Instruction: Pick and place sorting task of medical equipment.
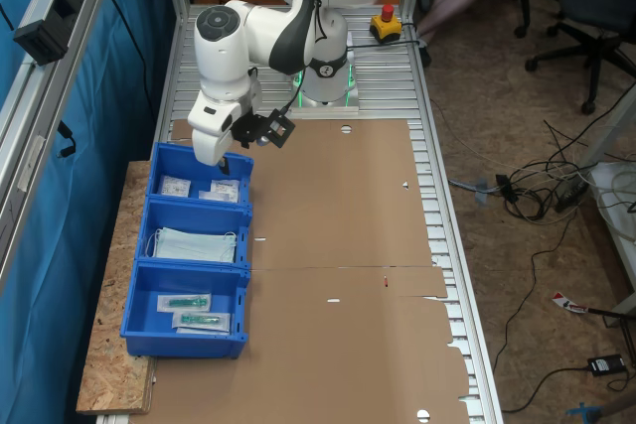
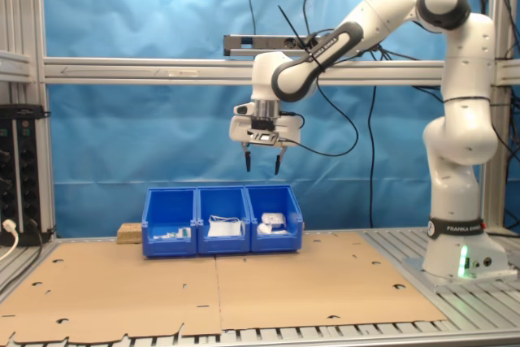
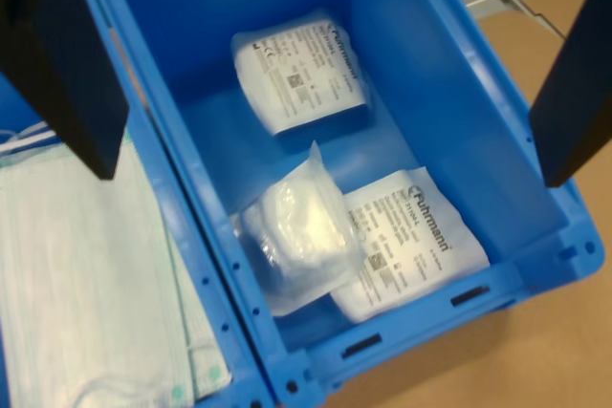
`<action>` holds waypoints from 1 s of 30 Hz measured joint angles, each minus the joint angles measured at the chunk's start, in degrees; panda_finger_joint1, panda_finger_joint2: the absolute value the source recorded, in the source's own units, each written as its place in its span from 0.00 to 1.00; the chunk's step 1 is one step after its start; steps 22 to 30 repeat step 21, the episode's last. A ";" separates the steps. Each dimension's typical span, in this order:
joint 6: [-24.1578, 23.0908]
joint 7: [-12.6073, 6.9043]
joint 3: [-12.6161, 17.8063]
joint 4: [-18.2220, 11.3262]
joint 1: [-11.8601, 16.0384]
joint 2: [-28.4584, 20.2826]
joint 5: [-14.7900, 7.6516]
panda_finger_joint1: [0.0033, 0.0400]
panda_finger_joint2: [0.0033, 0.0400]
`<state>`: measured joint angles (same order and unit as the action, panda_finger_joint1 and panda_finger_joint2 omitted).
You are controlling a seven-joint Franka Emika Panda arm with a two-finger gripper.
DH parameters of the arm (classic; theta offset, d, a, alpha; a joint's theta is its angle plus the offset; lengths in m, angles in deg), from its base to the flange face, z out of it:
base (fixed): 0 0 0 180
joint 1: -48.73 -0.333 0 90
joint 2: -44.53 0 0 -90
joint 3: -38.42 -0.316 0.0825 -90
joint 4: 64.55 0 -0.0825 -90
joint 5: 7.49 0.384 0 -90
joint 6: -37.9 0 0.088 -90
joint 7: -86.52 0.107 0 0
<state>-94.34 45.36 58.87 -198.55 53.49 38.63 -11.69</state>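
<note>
Cardboard-covered table [image 2: 244,290], blue backdrop; gripper [image 2: 261,160] empty, fingers apart, hanging well above blue bin [image 2: 275,229] containing white packets [image 3: 301,74].

Blue backdrop [image 2: 162,6], cable-strewn floor [image 1: 537,245]

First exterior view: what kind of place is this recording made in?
Probably a robotics lab or test cell: an aluminium-frame bench with blue screens, loose cables on the floor, and office chairs nearby.
</note>
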 joint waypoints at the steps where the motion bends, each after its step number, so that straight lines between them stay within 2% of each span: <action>1: 0.00 0.00 -0.76 0.06 -0.84 -0.51 0.00 1.00 1.00; 21: 0.00 0.00 -8.16 0.37 -9.10 -3.39 0.00 1.00 1.00; 30: 0.00 0.00 -8.16 0.37 -9.10 -3.39 0.00 1.00 1.00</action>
